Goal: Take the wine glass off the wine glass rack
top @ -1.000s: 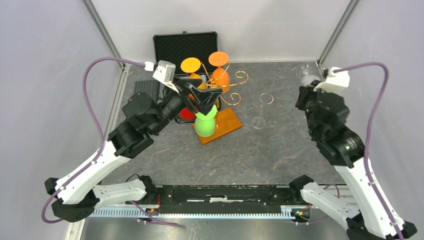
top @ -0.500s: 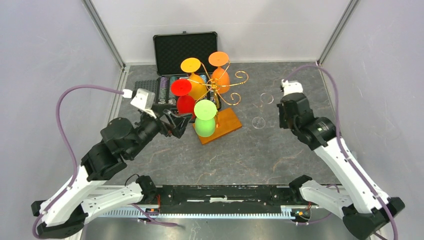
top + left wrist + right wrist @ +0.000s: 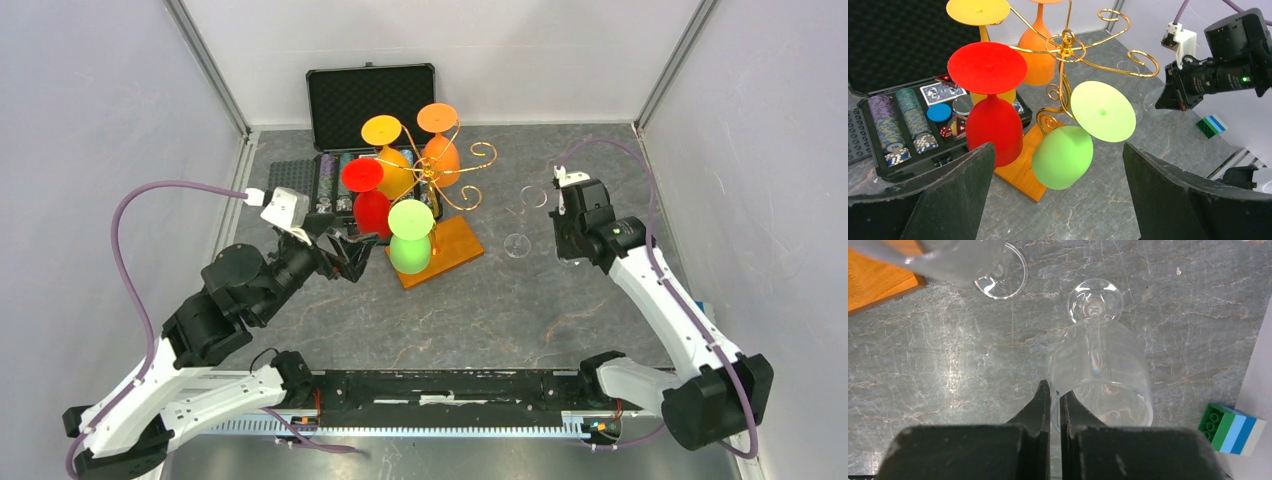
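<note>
The golden wire rack (image 3: 452, 180) stands on its orange-brown wooden base (image 3: 452, 250). Yellow (image 3: 381, 130), orange (image 3: 437, 118), red (image 3: 362, 175) and green (image 3: 411, 218) wine glasses hang upside down on it. My left gripper (image 3: 356, 253) is open and empty, just left of the rack; in the left wrist view (image 3: 1058, 200) the green glass (image 3: 1063, 155) and red glass (image 3: 993, 130) hang just ahead of its jaws. My right gripper (image 3: 1054, 392) is shut on the rim of a clear wine glass (image 3: 1098, 365), right of the rack.
Another clear glass (image 3: 998, 275) stands on the table near the wooden base (image 3: 878, 275). An open black case of chips (image 3: 903, 125) lies behind the rack. A small green-and-blue block (image 3: 1233, 429) lies at the right.
My left gripper has drawn back from the hanging glasses toward the near left. My right arm has come down toward the table with the clear glass.
</note>
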`<action>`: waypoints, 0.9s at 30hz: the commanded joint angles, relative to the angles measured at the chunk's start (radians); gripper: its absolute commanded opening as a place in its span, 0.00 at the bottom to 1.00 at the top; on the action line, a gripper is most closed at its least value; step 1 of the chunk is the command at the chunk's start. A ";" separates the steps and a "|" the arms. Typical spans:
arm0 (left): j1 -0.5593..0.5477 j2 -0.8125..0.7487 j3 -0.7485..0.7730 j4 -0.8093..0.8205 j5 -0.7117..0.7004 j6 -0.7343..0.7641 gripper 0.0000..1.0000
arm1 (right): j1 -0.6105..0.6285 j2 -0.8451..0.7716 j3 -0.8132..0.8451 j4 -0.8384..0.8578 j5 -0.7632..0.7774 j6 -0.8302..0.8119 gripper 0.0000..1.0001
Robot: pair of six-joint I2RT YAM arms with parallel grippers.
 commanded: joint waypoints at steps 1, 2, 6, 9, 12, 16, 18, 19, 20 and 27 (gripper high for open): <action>0.000 0.002 -0.009 0.029 -0.016 0.049 1.00 | -0.062 0.052 0.043 0.096 -0.085 -0.074 0.00; -0.001 0.004 -0.010 0.029 -0.015 0.050 1.00 | -0.073 0.068 0.058 0.097 -0.098 -0.085 0.00; 0.000 0.007 -0.007 0.026 -0.006 0.050 1.00 | -0.101 0.135 0.114 0.099 -0.133 -0.124 0.00; 0.000 0.012 -0.002 0.018 -0.004 0.049 1.00 | -0.115 0.178 0.158 0.090 -0.156 -0.140 0.00; -0.001 0.011 -0.003 0.017 -0.010 0.047 1.00 | -0.125 0.204 0.187 0.079 -0.168 -0.148 0.03; 0.000 0.008 -0.003 0.017 -0.015 0.047 1.00 | -0.142 0.230 0.216 0.066 -0.162 -0.162 0.16; 0.000 0.008 -0.004 0.017 -0.017 0.049 1.00 | -0.150 0.243 0.232 0.067 -0.144 -0.167 0.22; -0.001 0.007 -0.003 0.017 -0.017 0.049 1.00 | -0.154 0.249 0.244 0.065 -0.132 -0.168 0.24; -0.001 0.008 -0.003 0.017 -0.017 0.050 1.00 | -0.157 0.257 0.259 0.064 -0.117 -0.167 0.27; 0.000 0.007 0.000 0.007 -0.027 0.052 1.00 | -0.172 0.304 0.364 0.052 -0.095 -0.167 0.36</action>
